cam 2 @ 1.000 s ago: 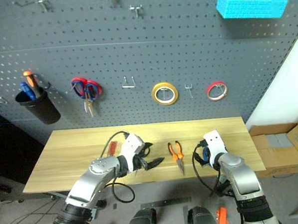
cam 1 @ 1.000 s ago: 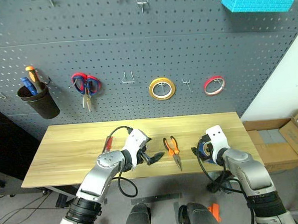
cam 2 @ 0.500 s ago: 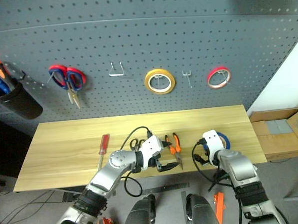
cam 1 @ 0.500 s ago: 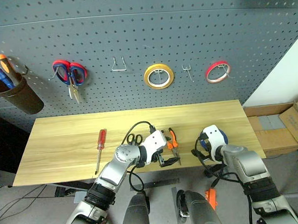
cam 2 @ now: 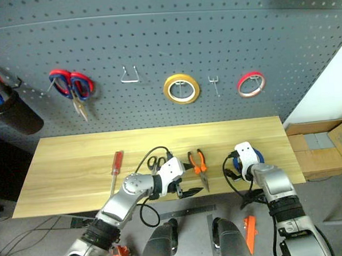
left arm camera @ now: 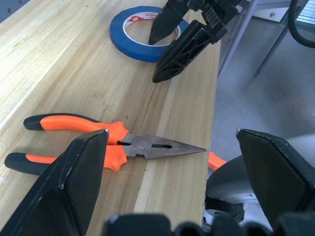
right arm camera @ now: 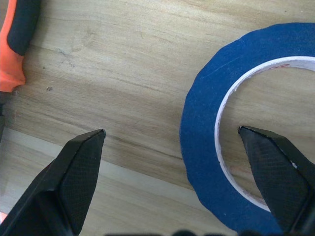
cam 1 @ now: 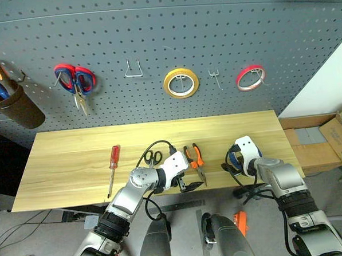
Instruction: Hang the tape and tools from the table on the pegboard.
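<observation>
Dark grey pegboard (cam 1: 224, 39) covers the wall behind, dotted with a grid of small holes and metal hooks. Hanging on it are a black cup (cam 1: 14, 107) with tools at the far left, red-and-blue-handled scissors (cam 1: 75, 82), a yellow roll (cam 1: 181, 83) and a red roll (cam 1: 250, 78). Below the board stands the table (cam 1: 70, 167), a long light wood-grain top. A cardboard box (cam 1: 326, 143) sits on the floor beyond its right end. On the table, from left to right, lie a slim red-handled screwdriver (cam 1: 111, 165), small black-handled scissors (cam 1: 151, 157), partly hidden behind the left arm so their exact lie is hard to make out, and orange-and-black-handled pliers (left arm camera: 98, 142) lying flat near the front edge. The tape (left arm camera: 133, 39), a thin blue ring, lies flat toward the table's right end. The left gripper (cam 1: 188, 184) hangs just over the pliers with its two black fingers spread wide and nothing between them. The right gripper (left arm camera: 179, 37) is down at the tape with its fingers also spread wide, one tip inside the ring's hole and the other outside the blue band, not clamping it.
</observation>
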